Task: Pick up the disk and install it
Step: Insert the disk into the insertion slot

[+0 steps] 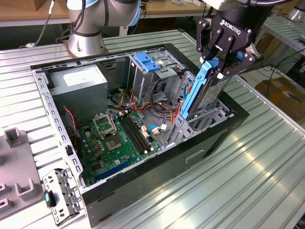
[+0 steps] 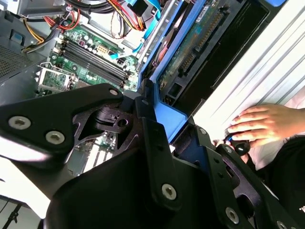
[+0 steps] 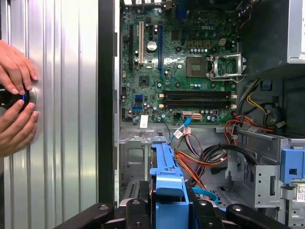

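On the exterior view's left, a loose metal bracket (image 1: 59, 193) is lying on the ribbed table (image 1: 248, 181) beside the open computer case (image 1: 143, 188), and it is playing no part in the work. Moving right into the case, the power supply (image 1: 78, 81) and the motherboard (image 1: 119, 138) are sitting exposed. Beyond them a pale-blue latch plate (image 1: 145, 62) is topping a drive cage, and a tangle of red, orange and yellow cables (image 1: 159, 107) is spilling below it. Farther right, the gripper (image 1: 217, 67) is clamping the disk (image 1: 198, 88) by its upper end, with its jaws pressing on either face, so the pick-up half is reading as done. The disk is hanging steeply tilted, its blue carrier rail facing the case's interior. Its lower end is dipping toward the metal drive bay (image 1: 212, 119) at the case's corner on the exterior view's right; whether it is touching the bay's guides I cannot tell. Most of the disk is standing proud above the case wall, so by my judgement the installing is only partly under way and the seating is not yet done. In the second wrist view, a person's hand (image 2: 259, 126) is resting on the table outside the case.
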Tool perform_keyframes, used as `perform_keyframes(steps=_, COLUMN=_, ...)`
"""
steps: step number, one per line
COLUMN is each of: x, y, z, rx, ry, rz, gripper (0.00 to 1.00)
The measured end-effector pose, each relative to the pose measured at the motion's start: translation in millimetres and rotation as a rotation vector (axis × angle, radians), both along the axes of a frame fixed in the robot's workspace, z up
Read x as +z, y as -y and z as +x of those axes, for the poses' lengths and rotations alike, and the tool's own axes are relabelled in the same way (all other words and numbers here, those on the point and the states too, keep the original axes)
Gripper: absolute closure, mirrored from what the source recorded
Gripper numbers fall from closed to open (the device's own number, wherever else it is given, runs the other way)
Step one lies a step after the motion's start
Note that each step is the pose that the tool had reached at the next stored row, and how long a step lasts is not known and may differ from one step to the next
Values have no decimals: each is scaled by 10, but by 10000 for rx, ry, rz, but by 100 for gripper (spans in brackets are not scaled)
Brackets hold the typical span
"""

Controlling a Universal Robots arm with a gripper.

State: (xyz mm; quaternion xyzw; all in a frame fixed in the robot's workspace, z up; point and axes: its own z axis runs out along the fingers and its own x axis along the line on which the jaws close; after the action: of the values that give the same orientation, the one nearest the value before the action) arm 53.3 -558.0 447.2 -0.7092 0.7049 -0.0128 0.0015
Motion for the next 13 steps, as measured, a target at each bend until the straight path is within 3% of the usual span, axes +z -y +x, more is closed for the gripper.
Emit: perform_keyframes(steps=13, x=-52, y=0, z=0, rx=-5, ry=0, rz=0, gripper=63)
